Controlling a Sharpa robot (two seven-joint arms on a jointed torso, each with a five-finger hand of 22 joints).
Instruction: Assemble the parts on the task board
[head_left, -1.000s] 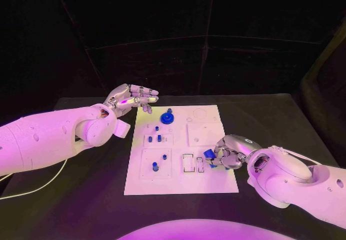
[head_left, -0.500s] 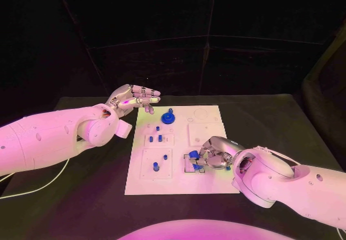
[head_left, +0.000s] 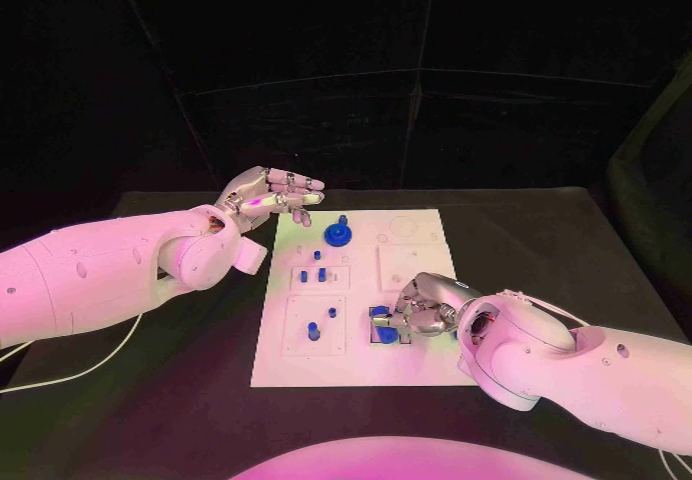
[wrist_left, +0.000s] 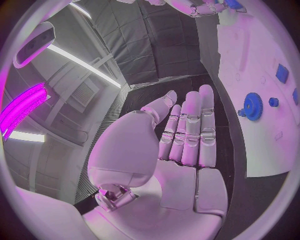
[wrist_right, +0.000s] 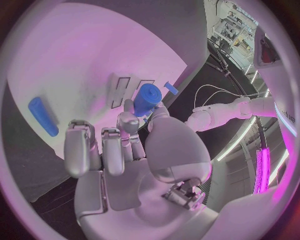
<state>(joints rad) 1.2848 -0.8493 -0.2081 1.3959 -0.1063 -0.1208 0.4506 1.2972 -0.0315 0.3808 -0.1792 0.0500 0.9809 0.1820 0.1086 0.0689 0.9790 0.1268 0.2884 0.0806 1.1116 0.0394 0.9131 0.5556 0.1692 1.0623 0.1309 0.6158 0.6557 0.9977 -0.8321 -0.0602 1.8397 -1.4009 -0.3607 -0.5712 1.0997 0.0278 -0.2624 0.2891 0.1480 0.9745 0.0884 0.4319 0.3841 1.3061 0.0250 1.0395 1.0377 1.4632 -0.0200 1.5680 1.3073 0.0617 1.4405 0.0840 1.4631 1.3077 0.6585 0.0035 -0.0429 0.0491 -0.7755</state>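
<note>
Task board (head_left: 411, 360): white rectangular plate, long side running near to far, lying flat at the middle of my black table (head_left: 577, 250). Its face carries shallow square and round recesses and two narrow upright slots near its near-right quarter.

Blue cylinder (wrist_right: 147, 99): short, smooth, round-ended part, pinched between the thumb and a finger of my right hand (head_left: 428, 310), the other fingers (wrist_right: 80, 147) loosely curled beside it. It hangs just over the two slots (wrist_right: 128, 90); I cannot tell whether it touches the board.

Blue gear (head_left: 336, 236): toothed disc with a raised hub, standing at the board's far-left part.

Small blue pegs (head_left: 316, 277): several, standing in the left-hand recesses, mid-board and nearer.

Blue bar (wrist_right: 42, 116): oblong, rounded ends, lying flat on the board, apart from the cylinder.

My left hand (head_left: 271, 194): above the table just beyond the board's far-left corner, fingers (wrist_left: 190, 130) straight and close together, holding nothing.
</note>
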